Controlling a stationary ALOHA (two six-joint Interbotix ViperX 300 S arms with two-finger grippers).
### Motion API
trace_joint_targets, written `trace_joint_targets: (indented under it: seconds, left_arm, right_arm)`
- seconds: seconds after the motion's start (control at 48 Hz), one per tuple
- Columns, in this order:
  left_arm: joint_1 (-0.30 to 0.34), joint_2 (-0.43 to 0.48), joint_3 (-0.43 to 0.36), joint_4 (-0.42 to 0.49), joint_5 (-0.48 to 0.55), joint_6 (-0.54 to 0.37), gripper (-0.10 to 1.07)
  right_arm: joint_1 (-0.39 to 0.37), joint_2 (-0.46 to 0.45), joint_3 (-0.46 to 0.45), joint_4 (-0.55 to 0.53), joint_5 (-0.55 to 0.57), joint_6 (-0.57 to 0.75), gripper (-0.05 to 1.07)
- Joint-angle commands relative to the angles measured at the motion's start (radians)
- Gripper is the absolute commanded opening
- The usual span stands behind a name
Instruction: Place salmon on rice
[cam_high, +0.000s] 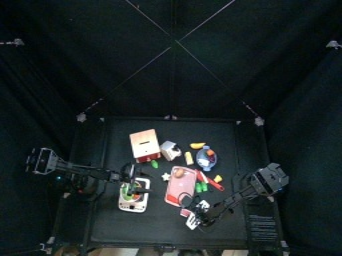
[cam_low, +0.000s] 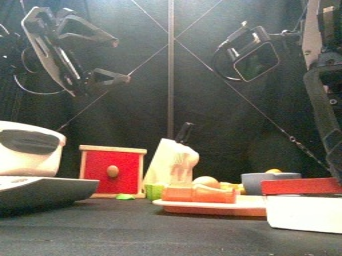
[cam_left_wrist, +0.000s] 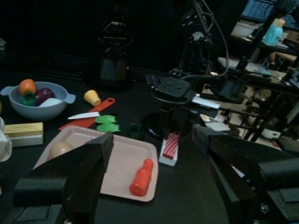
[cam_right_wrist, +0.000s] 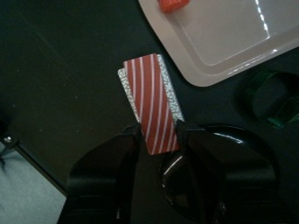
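Two arms are over the worktop (cam_high: 100, 215), and only the right one is down among the things. The right claw (cam_right_wrist: 163, 144) points down at the surface just off the corner of a pale pink tray (cam_right_wrist: 222, 44). Its jaws are closed on either side of the near end of the salmon (cam_right_wrist: 149, 96). From what I can make out they are pinching it, though the wrist view is tight there. The salmon, a red strip with white stripes, lies along the top of the white rice (cam_right_wrist: 176, 103) block. The block sits on the bare worktop beside the tray, not on it. The left claw (cam_left_wrist: 158, 149) hangs back and higher, jaws wide with nothing between them, aimed across the tray toward the right arm (cam_left_wrist: 176, 92). The left wrist view shows an orange-red piece (cam_left_wrist: 142, 177) lying on the tray, and farther off a bowl (cam_left_wrist: 38, 107) of fruit and some green leaves (cam_left_wrist: 105, 125). From the front, the salmon is in plain sight at the right edge.
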Motion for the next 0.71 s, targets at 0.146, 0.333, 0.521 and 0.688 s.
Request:
trace_joint_targets:
  seconds: [0.146,0.333,0.521,0.688]
  left_arm:
    - [-0.002,-0.005,-0.009,0.000,-0.006,0.000,1.03]
    - [0.000,-0.005,-0.009,-0.002,-0.006,0.000,1.03]
    - [0.000,-0.005,-0.009,-0.002,-0.006,0.000,1.03]
    - [0.000,-0.005,-0.008,-0.003,-0.006,0.000,1.03]
  right_arm:
    - [0.000,-0.071,-0.046,-0.023,0.046,-0.002,0.76]
    - [-0.003,-0.052,-0.051,-0.041,0.043,0.000,0.73]
    - [-0.005,-0.031,-0.052,-0.048,0.041,-0.002,0.58]
    - [-0.005,-0.023,-0.049,-0.046,0.041,0.000,0.45]
